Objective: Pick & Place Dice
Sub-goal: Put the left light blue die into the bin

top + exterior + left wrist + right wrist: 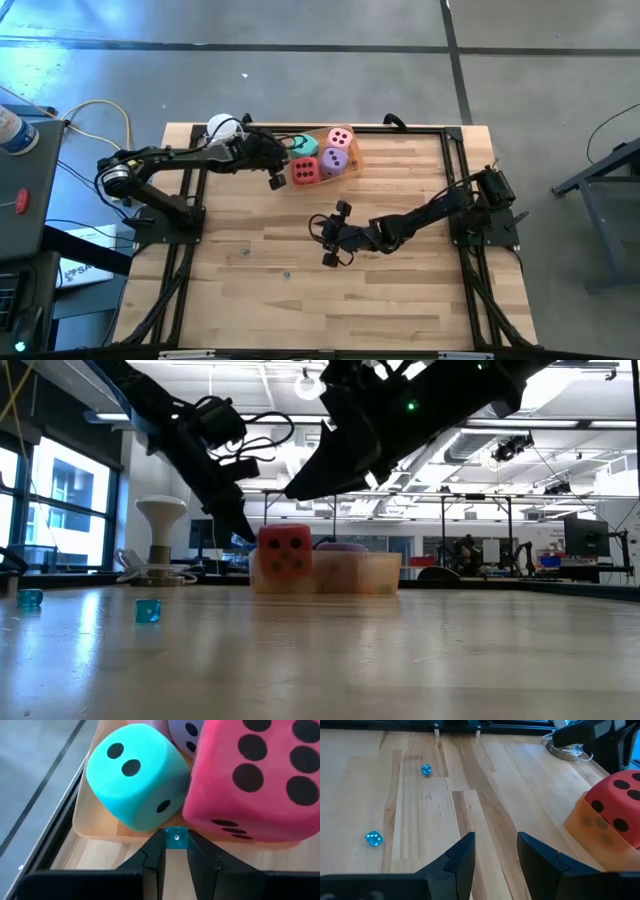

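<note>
Left gripper [175, 851]: fingers pinched on a small clear blue die [175, 836], held at their tips. It sits just short of the near wall of the orange tray [95, 827], which lies straight ahead of the fingers. Your move likely turns on this: the die is above the rim, so you needn't lift before going forward and letting go.

The tray is crowded. The teal die [132, 775] and red die [255, 775] press against each other right behind that wall, with the purple die [185, 730] behind them and the pink die [340, 138] at the far corner. There is little free space to drop into.

Right gripper [495, 850]: fingers spread, nothing between them, over mid-table. Two more small blue dice [374, 838] [426, 769] lie loose and well apart ahead of it. The right arm is the nearer one for those.

Surface: pale wood-plank table [400, 300], flat, with a black frame around it. Beyond it is an open lab hall with windows on one side.
</note>
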You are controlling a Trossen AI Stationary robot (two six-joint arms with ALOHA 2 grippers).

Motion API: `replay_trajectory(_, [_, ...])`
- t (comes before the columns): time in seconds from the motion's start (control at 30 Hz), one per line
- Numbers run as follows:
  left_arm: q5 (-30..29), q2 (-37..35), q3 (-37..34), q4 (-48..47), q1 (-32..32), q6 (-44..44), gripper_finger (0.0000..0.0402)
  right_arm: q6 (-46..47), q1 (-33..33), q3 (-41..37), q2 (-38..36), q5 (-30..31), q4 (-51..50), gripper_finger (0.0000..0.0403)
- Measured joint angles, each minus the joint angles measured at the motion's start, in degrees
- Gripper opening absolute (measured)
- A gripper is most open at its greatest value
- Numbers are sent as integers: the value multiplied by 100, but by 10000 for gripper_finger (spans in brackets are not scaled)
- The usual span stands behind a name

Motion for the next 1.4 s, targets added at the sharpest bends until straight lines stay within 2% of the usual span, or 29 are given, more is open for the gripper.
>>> replay_trajectory(0.27, [22, -3, 19, 396, -2, -150, 57, 228, 0, 0, 0, -10, -198, 138])
replay_trajectory(0.53, [0, 39, 22, 329, -2, -304, 65, 323, 13, 0, 0, -184, -234, 138])
replay_trajectory(0.87, [-17, 643, 24, 764, -2, -530, 67, 470, 61, 0, 0, -219, -225, 138])
replay_trajectory(1.07, [-5, 549, 24, 761, 36, -888, 67, 468, 76, 0, 0, -272, -253, 138])
replay_trajectory(1.4, [-173, 519, 24, 663, 35, -821, 67, 457, 66, 0, 0, -269, -304, 138])
